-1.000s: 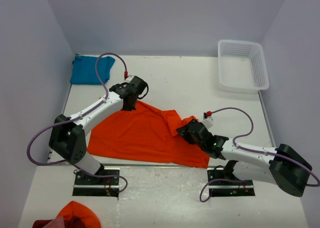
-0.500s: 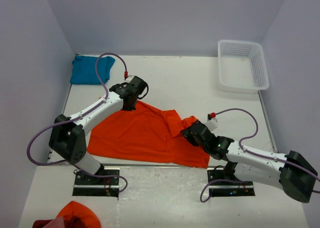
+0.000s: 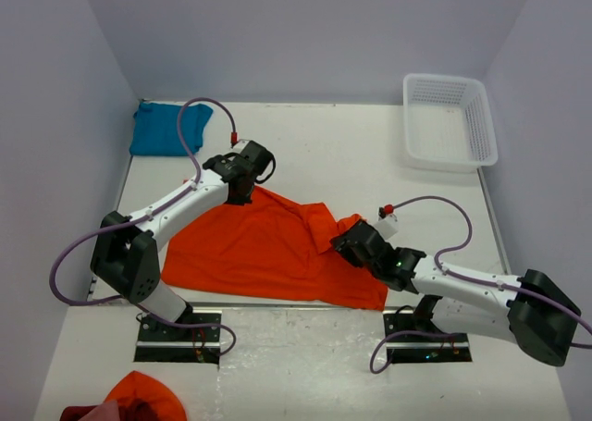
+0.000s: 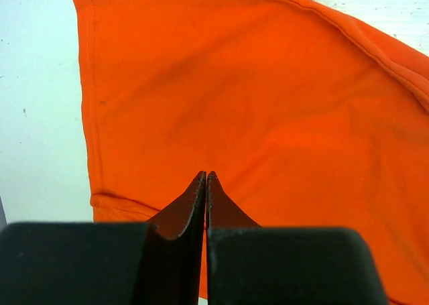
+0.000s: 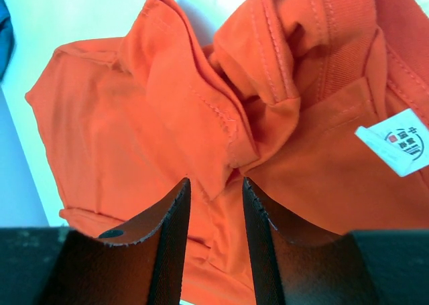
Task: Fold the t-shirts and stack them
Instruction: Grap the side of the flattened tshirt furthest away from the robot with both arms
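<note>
A: Where is the orange t-shirt (image 3: 268, 250)?

B: It lies spread on the near half of the white counter (image 3: 351, 153), just beyond the arm bases. Its long axis runs left to right along the near edge. One corner peaks toward the far side, and the collar end, with the white neck label (image 5: 395, 141), is bunched up at the right.

A: And the teal t-shirt (image 3: 166, 128)?

B: It is folded in the far left corner, well apart from the orange one.

A: What are the arms doing?

B: The left end effector (image 4: 204, 177) is clenched at the far peak of the orange fabric. Whether it pinches any cloth cannot be told. The right end effector (image 5: 214, 181) stands with its jaws partly apart astride a fold near the collar. Whether they pinch that fold cannot be told either.

A: What is around them?

B: Pale lilac walls (image 3: 305, 32) close in three sides. A white mesh basket (image 3: 442, 162) sits at the far right, and a heap of orange and red cloth (image 3: 139, 398) shows at the bottom left.

A: Has anything changed from half a second ago?

B: The right arm's elbow has drawn back leftward. The shirt and the left arm lie as before.
</note>
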Controlling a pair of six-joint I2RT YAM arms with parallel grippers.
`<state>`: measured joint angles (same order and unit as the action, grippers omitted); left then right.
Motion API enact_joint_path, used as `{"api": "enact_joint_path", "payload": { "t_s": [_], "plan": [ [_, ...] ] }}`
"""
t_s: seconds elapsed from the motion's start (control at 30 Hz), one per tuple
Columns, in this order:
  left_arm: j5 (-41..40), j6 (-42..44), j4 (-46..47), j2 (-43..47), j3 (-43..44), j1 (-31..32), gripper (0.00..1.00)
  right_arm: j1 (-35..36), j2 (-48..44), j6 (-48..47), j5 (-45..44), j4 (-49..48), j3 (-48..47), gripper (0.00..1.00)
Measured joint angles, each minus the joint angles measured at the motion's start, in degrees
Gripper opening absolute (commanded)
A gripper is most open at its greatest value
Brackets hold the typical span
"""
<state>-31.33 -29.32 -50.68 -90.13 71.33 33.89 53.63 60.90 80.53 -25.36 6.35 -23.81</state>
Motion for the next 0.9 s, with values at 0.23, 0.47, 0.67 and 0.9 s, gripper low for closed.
{"api": "enact_joint_path", "payload": {
  "t_s": [0.23,0.47,0.67,0.9],
  "plan": [
    [0.0,0.0,0.0,0.0,0.0,0.0,0.00,0.0,0.5,-0.2,0.0,-1.0,-0.4,0.38],
    [0.0,0.0,0.0,0.0,0.0,0.0,0.00,0.0,4.0,-0.2,0.7,-2.5,-0.8,0.38],
    [0.0,0.0,0.0,0.3,0.0,0.0,0.00,0.0,8.2,-0.5,0.9,-4.5,-1.8,0.38],
    [0.0,0.0,0.0,0.4,0.0,0.0,0.00,0.0,9.9,-0.7,0.9,-5.8,-2.8,0.37]
  ]
}}
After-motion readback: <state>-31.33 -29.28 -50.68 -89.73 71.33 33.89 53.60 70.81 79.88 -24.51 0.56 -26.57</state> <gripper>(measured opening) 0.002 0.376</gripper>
